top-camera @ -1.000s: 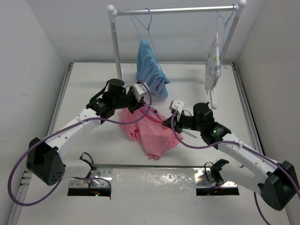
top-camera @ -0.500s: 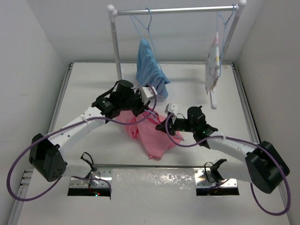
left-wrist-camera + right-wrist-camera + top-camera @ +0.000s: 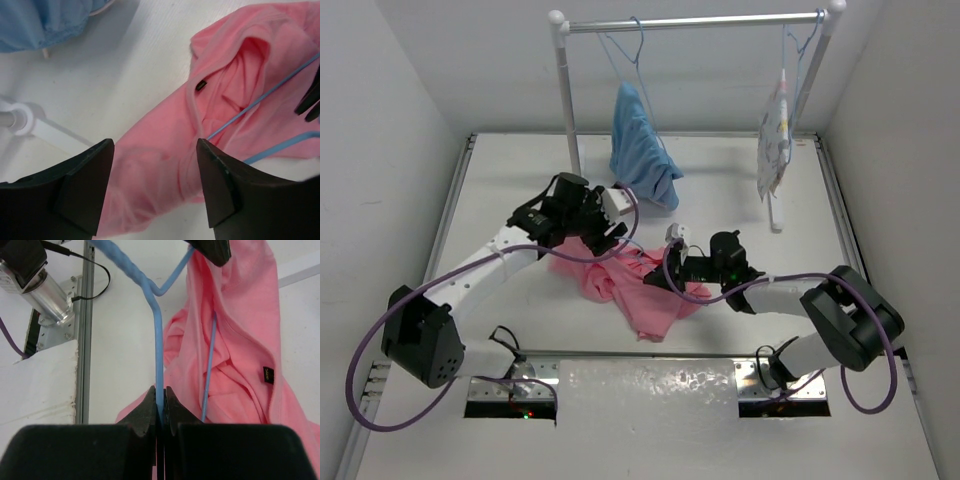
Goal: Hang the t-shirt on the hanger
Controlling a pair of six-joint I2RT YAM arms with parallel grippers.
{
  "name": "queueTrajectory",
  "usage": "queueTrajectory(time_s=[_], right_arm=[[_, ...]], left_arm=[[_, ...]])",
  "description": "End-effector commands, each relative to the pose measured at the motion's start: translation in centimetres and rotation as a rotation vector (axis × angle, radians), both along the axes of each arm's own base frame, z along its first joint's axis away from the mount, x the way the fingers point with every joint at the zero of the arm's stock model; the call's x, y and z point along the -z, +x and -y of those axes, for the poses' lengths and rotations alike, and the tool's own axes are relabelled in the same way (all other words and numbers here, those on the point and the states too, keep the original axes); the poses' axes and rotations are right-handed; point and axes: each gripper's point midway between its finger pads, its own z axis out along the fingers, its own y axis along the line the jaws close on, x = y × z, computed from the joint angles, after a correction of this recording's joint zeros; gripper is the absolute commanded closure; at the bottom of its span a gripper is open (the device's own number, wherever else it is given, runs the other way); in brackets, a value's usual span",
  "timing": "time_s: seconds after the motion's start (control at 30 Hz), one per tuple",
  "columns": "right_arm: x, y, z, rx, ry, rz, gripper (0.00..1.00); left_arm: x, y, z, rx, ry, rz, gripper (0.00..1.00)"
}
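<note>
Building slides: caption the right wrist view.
Right pincer shut on the blue hanger wire; pink t-shirt crumpled alongside.

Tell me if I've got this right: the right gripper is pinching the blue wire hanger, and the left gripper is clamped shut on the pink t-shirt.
Not quite. The left gripper is open, not clamped on the pink t-shirt: the left wrist view shows its jaws wide apart above the cloth. The right gripper is pinching the blue wire hanger.
</note>
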Motion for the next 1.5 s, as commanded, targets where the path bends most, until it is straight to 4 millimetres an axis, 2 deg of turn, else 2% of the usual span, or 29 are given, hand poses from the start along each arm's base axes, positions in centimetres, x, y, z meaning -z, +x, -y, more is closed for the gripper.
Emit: queueTrajectory(time_s=[0.0, 0.03, 0.07, 0.13, 0.23, 0.33, 0.43, 0.73, 0.8, 0.83, 0.9, 0.97, 1.0, 1.03, 1.1, 1.23, 1.33, 1.43, 1.47], right_arm=[[-1.0, 0.9, -0.5, 0.012, 0.039, 0.022, 1.0], [-1.0, 1.0, -0.4, 0.015, 0.038, 0.026, 1.0], [-0.9, 0.9, -0.4, 0.016, 0.033, 0.023, 1.0], [-0.7, 1.0, -0.4, 0.016, 0.026, 0.024, 1.0], [-0.6, 1.0, -0.3, 0.017, 0.02, 0.018, 1.0], [-0.5, 1.1, -0.4, 0.018, 0.018, 0.019, 1.0], [-0.2, 1.1, -0.4, 0.02, 0.006, 0.01, 1.0], [0.5, 1.2, -0.8, 0.019, 0.031, -0.035, 1.0], [0.6, 1.2, -0.9, 0.015, 0.036, -0.043, 1.0], [0.5, 1.2, -1.0, 0.016, 0.039, -0.047, 1.0], [0.6, 1.2, -0.9, 0.016, 0.04, -0.049, 1.0], [0.4, 1.2, -0.9, 0.02, 0.046, -0.046, 1.0], [0.4, 1.3, -0.9, 0.021, 0.048, -0.044, 1.0], [0.4, 1.2, -1.0, 0.02, 0.048, -0.045, 1.0], [0.4, 1.3, -1.0, 0.025, 0.047, -0.048, 1.0], [0.5, 1.6, -1.1, 0.028, 0.047, -0.05, 1.0], [0.4, 1.7, -1.2, 0.03, 0.054, -0.054, 1.0], [0.3, 1.7, -1.3, 0.029, 0.061, -0.052, 1.0], [0.3, 1.8, -1.2, 0.032, 0.061, -0.053, 1.0]], left_arm=[[-6.4, 2.2, -2.0, -0.045, -0.055, 0.169, 0.34], [-7.9, 2.2, -2.5, -0.046, -0.067, 0.207, 0.29], [-8.1, 2.1, -3.3, -0.044, -0.049, 0.22, 0.27], [-9.3, 1.7, -3.6, -0.019, -0.055, 0.243, 0.22], [-8.7, 0.8, -4.1, 0.027, -0.023, 0.216, 0.18], [-7.2, 0.8, -4.4, 0.054, 0.001, 0.212, 0.17], [-6.8, 0.6, -3.9, 0.09, -0.021, 0.198, 0.14], [-8.0, -1.0, -1.0, 0.17, -0.202, 0.136, 0.12], [-7.0, -0.5, -1.1, 0.132, -0.211, 0.125, 0.12], [-7.3, 1.1, -1.5, 0.047, -0.215, 0.157, 0.12], [-5.8, 2.7, -2.3, -0.033, -0.174, 0.155, 0.14], [-4.6, 5.8, -5.1, -0.178, -0.052, 0.257, 0.16], [-3.6, 5.5, -5.2, -0.178, -0.042, 0.237, 0.17], [-4.2, 7.0, -6.6, -0.242, 0.003, 0.326, 0.17], [-4.1, 7.9, -7.7, -0.289, 0.048, 0.376, 0.17], [-5.1, 8.9, -8.3, -0.322, 0.099, 0.439, 0.17], [-5.0, 9.9, -9.9, -0.38, 0.192, 0.485, 0.17], [-4.3, 10.3, -11.0, -0.406, 0.261, 0.501, 0.17], [-3.0, 10.2, -11.4, -0.405, 0.296, 0.485, 0.17]])
